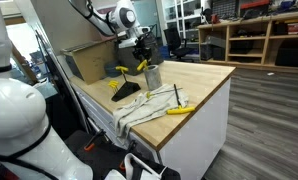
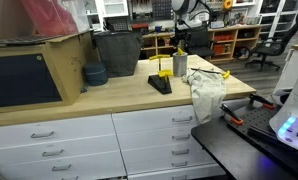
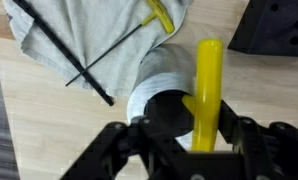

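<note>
In the wrist view, a grey cloth (image 3: 59,40) is lying by the counter's (image 3: 49,130) left edge, carrying a T-handle hex key (image 3: 161,14). Beside it, mid-counter, a metal cup (image 3: 154,90) is holding an upright yellow handle (image 3: 208,90). The gripper (image 3: 184,150) is hovering above, fingers spread either side, gripping nothing.

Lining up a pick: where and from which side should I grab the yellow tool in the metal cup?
Take the yellow handle where it sticks out above the rim of the metal cup, coming straight down from above. It stands nearly upright against the rim, and the cup wall hides everything lower. The gripper hangs open astride it, probably well placed.
</note>
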